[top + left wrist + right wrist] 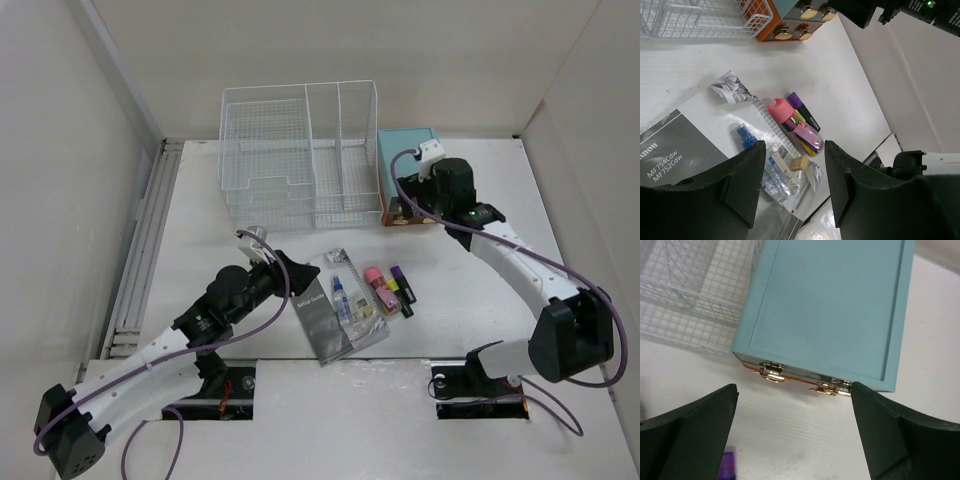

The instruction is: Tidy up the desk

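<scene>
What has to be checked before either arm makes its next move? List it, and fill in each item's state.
1. The left gripper is empty: ok, jaws apart with nothing between them.
2. The right gripper is empty: ok, jaws wide with nothing between them.
3. Target under the left gripper: cannot tell; the pink-capped pen case and the clear bag both lie beneath it.
4. Drawers of the teal box shut: cannot tell; only the gold knobs show.
5. The wire rack can take items: ok, nothing visible inside.
6. Arms apart: ok, left by the booklet, right at the teal box.
</scene>
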### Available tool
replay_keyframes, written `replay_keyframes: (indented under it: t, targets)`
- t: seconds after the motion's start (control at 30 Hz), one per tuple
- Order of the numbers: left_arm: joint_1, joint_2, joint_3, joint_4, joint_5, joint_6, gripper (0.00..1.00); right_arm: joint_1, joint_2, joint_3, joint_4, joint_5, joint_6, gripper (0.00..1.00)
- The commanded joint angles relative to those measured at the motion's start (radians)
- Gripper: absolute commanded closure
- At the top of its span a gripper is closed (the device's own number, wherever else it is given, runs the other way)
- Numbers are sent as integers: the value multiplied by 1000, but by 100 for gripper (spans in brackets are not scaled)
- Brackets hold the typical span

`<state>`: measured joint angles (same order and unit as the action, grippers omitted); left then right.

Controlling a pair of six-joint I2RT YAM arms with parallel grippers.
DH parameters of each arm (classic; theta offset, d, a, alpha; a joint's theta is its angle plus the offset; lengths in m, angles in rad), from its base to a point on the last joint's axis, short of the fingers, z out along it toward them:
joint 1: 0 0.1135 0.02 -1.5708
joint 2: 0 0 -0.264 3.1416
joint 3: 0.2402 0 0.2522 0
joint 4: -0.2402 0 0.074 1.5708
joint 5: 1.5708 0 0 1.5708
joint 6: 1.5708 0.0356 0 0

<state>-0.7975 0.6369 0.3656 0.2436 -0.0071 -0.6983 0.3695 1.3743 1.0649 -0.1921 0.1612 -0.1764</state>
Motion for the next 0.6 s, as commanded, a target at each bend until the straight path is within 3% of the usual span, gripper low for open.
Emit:
replay_keyframes:
  t: [0.0,0.03,0.1,0.27,0.57]
  targets:
    - [-5,-16,16,97,29,25,53,-97,-40,36,-56,-194,109,0]
    - [-5,-16,16,97,29,25,53,-119,-28,49,-75,-239,162,18]
    - [-5,-28,7,97,16,25,53,-147,-27,38,-84,-296,207,30]
    - [-5,-37,-13,97,16,16,53,-147,-47,-3,-73,-348,294,36]
    - [-5,-55,-33,97,7,16,53,-147,20,-14,-38,-382,318,36]
